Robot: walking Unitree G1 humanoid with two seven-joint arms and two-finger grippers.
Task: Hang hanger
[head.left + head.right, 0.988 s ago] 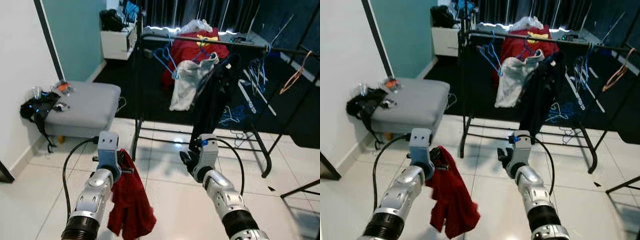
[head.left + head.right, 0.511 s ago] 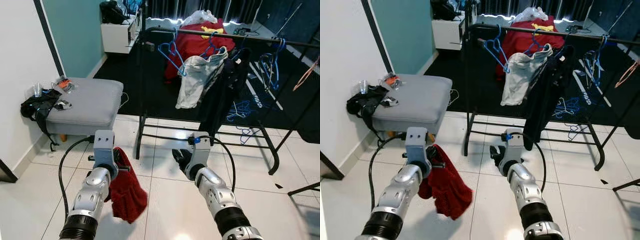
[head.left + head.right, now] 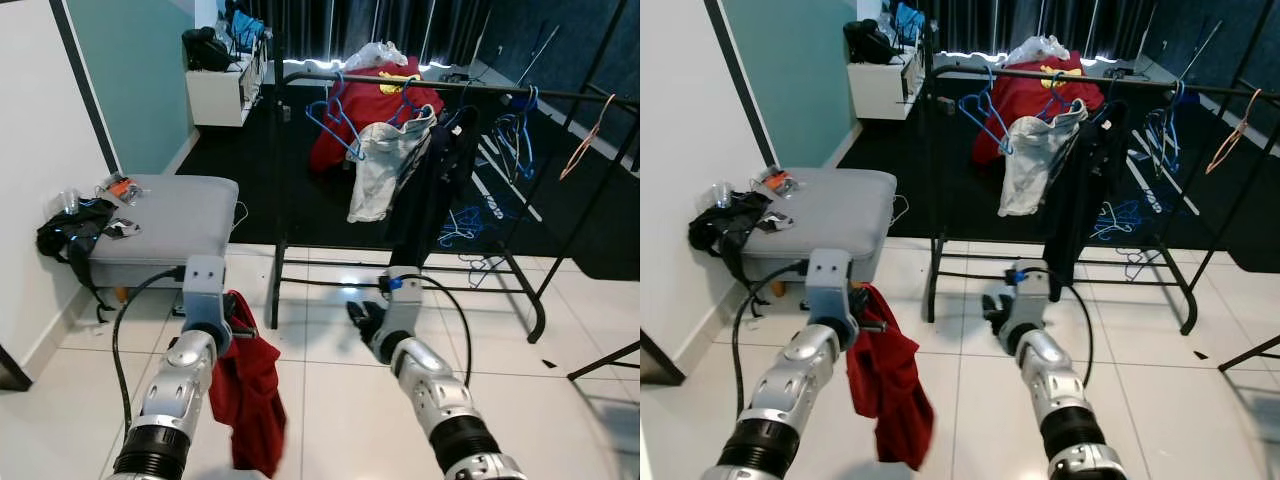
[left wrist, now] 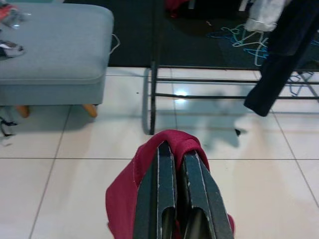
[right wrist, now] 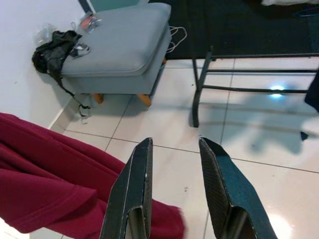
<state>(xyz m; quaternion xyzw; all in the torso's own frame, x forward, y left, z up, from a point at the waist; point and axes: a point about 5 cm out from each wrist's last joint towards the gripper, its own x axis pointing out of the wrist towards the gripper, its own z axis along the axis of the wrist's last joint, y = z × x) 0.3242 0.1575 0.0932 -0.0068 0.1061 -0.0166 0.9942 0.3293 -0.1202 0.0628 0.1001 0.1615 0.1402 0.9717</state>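
My left gripper [image 4: 174, 164] has its fingers pressed together on a dark red garment [image 3: 247, 385], which hangs off it above the white tile floor [image 3: 330, 400]. Right gripper [image 5: 174, 164] is spread with nothing between the fingers, held over the tiles. At twelve o'clock stands the black clothes rack [image 3: 420, 82] — blue hangers [image 3: 330, 118] and a pale shirt [image 3: 385, 165] on its rail. Grey ottoman [image 3: 165, 215] at ten o'clock.
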